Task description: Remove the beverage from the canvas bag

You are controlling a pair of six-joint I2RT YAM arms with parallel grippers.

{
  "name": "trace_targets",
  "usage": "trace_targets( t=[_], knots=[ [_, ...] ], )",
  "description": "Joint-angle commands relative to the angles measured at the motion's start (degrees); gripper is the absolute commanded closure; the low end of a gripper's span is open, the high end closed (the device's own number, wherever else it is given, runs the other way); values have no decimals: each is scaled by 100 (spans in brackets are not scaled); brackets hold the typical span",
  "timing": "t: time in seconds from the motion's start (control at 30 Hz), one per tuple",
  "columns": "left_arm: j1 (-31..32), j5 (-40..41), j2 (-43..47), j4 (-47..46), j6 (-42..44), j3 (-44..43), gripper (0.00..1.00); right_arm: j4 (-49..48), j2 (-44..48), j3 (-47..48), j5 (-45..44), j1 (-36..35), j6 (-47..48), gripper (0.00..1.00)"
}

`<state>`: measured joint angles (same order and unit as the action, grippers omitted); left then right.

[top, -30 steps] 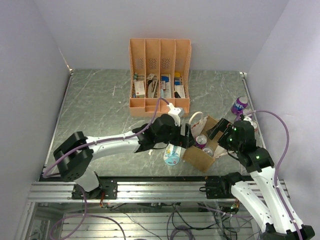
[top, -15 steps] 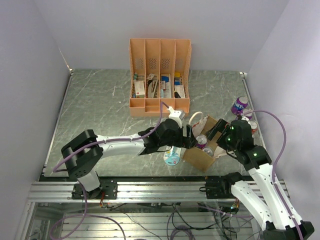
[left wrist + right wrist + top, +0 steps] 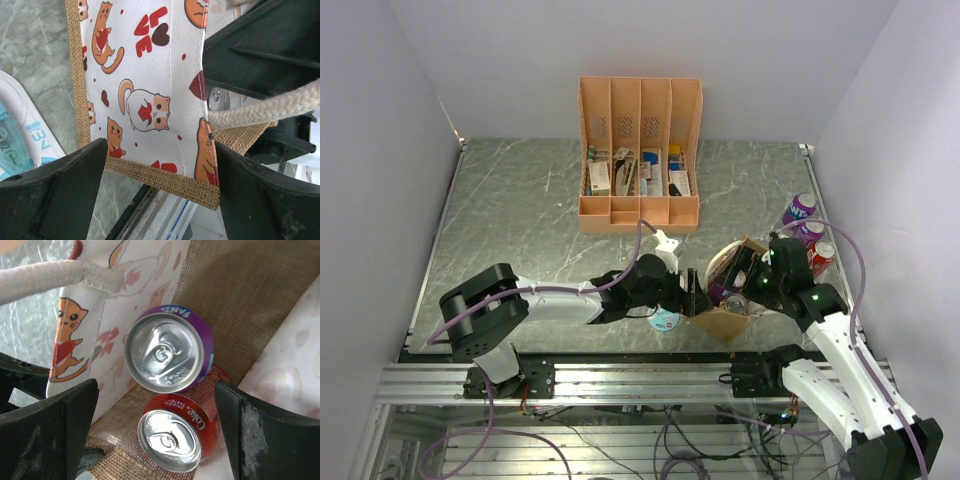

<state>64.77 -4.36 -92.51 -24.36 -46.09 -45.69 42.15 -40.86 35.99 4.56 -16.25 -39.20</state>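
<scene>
The canvas bag [image 3: 720, 322] stands near the table's front edge, right of centre. In the left wrist view its white cat-printed face [image 3: 145, 100] and burlap edge lie between my open left gripper [image 3: 160, 150] fingers. My left gripper [image 3: 695, 290] is against the bag's left side. My right gripper [image 3: 745, 272] hovers over the bag's mouth, open and empty [image 3: 156, 387]. Below it, inside the bag, stand a purple Fanta can [image 3: 169, 347] and a red Coke can [image 3: 177, 437]. A cream handle [image 3: 55, 277] crosses the upper left.
An orange slotted organizer [image 3: 640, 150] stands at the back centre. Two purple cans [image 3: 801, 209] and a red can [image 3: 822, 252] stand on the table right of the bag. A white and blue package [image 3: 665, 320] lies left of the bag, under my left arm, and shows in the left wrist view [image 3: 20, 140].
My left gripper has moved down, up against the bag's printed side. My right gripper has swung left and down over the bag's mouth. The bag has shifted slightly.
</scene>
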Motion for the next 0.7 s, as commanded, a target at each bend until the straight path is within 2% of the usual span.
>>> trace_targets(
  t=[0.0,0.23,0.3,0.4,0.6,0.67],
  knots=[
    [106,-380,-224,-193,95,194,9,-227,-199,-148,436,-38,124,0],
    [106,-381,-335,-259,53,259,11,-446,-346,-229,45,-45,82,0],
    [106,-377,-345,-172,97,201,12,-578,-433,-260,-92,-45,84,2],
    [106,-355,-311,-130,146,173,13,-811,-614,-326,-93,-45,134,12],
    [106,-325,-229,72,226,65,13,-1113,-868,-480,-149,-56,129,15],
    [106,-312,-205,110,247,46,13,-1218,-916,-504,-277,-54,123,19]
  ],
)
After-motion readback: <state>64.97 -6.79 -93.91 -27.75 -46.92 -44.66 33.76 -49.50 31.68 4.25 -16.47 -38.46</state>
